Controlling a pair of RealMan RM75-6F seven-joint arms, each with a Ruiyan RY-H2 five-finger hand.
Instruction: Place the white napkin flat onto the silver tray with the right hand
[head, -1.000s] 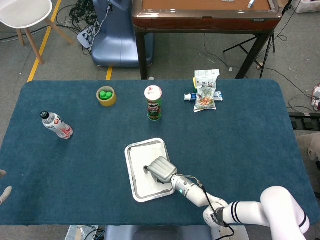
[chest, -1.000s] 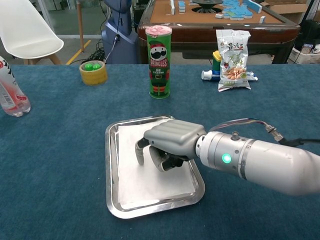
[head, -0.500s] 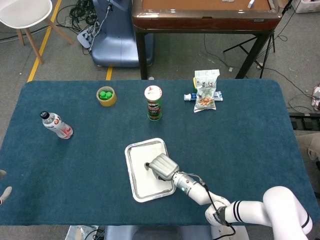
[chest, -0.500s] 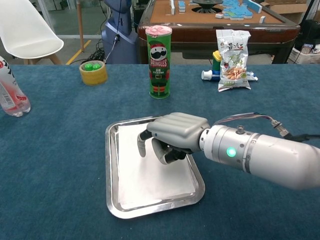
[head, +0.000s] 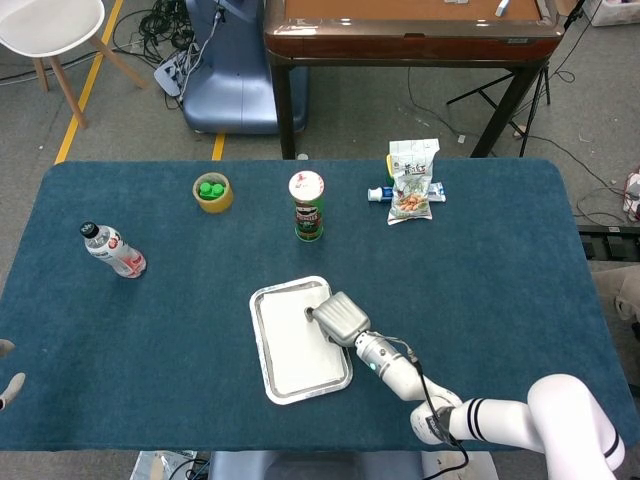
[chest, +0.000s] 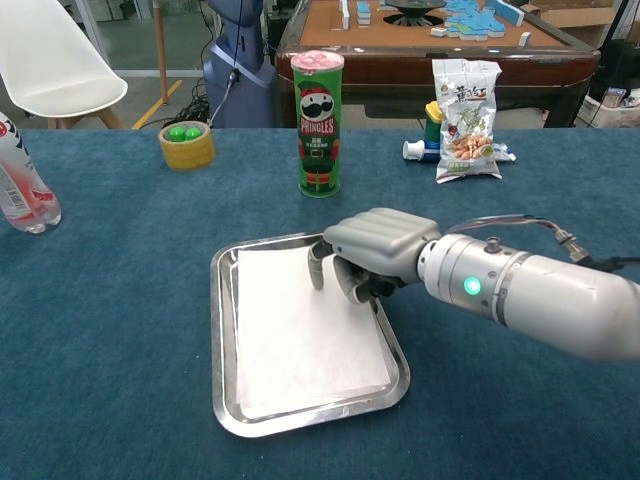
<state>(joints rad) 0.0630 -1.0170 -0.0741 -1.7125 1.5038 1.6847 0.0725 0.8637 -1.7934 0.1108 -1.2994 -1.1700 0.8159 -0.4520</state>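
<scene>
**Napkin lies flat in tray**

The white paper napkin (chest: 305, 330) lies flat inside the rectangular silver metal tray (chest: 222, 340). The grey right hand (chest: 368, 255), fingers curled and holding nothing, hovers over the tray's far right corner. Withdrawing up and rightward looks safest; open cloth lies right of the tray.

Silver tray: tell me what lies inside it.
A white napkin lies flat inside the silver tray, hiding most of its floor. The right hand overlaps its far corner.
</scene>
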